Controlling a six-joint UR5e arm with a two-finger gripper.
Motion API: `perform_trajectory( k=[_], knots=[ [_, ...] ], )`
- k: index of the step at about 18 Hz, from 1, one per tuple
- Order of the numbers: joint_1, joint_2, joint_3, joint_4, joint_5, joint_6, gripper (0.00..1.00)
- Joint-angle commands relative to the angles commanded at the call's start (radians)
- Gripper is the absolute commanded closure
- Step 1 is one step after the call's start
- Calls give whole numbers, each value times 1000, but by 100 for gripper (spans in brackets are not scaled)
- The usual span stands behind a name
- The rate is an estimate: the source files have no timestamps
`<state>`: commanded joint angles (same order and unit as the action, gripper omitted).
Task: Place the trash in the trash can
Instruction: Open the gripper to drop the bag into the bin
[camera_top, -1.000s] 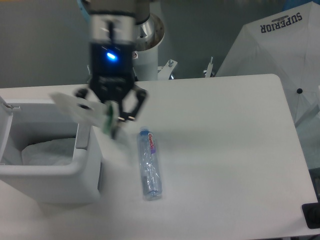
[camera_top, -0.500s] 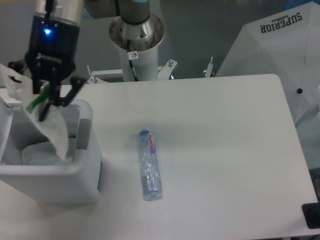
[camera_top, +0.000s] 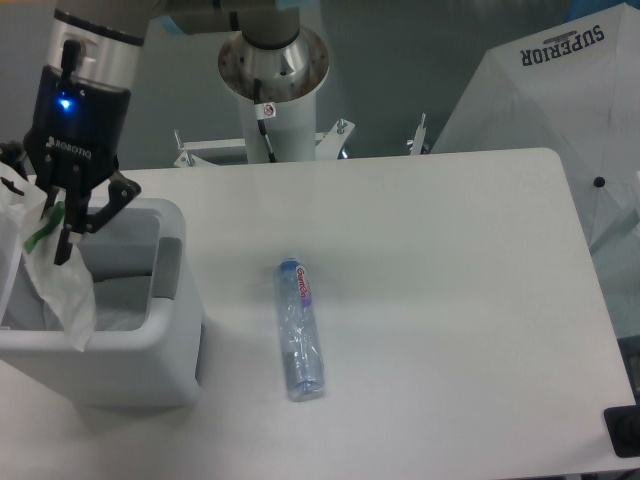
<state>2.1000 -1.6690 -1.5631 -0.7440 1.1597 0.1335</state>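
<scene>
Carried leftward over the trash can (camera_top: 150, 350), the gripper (camera_top: 57, 225) hangs closed on the wrapper (camera_top: 55, 285), not yet dropped, while the bottle (camera_top: 299, 328) waits untouched on the table (camera_top: 450, 300).

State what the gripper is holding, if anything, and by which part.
The gripper holds the white wrapper by its middle, near the green print; the lower part hangs into the trash can.
</scene>
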Motion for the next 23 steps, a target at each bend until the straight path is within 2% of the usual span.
perform_trajectory(
  k=[4,11,17,20,23],
  knots=[
    [21,0,-1,-2,0,2,0],
    [29,37,-23,-2,-2,-2,0],
    [52,132,-34,-2,-46,-3,0],
    [93,153,-34,-2,-89,-9,0],
    [162,149,-34,-2,-121,-14,0]
  ],
)
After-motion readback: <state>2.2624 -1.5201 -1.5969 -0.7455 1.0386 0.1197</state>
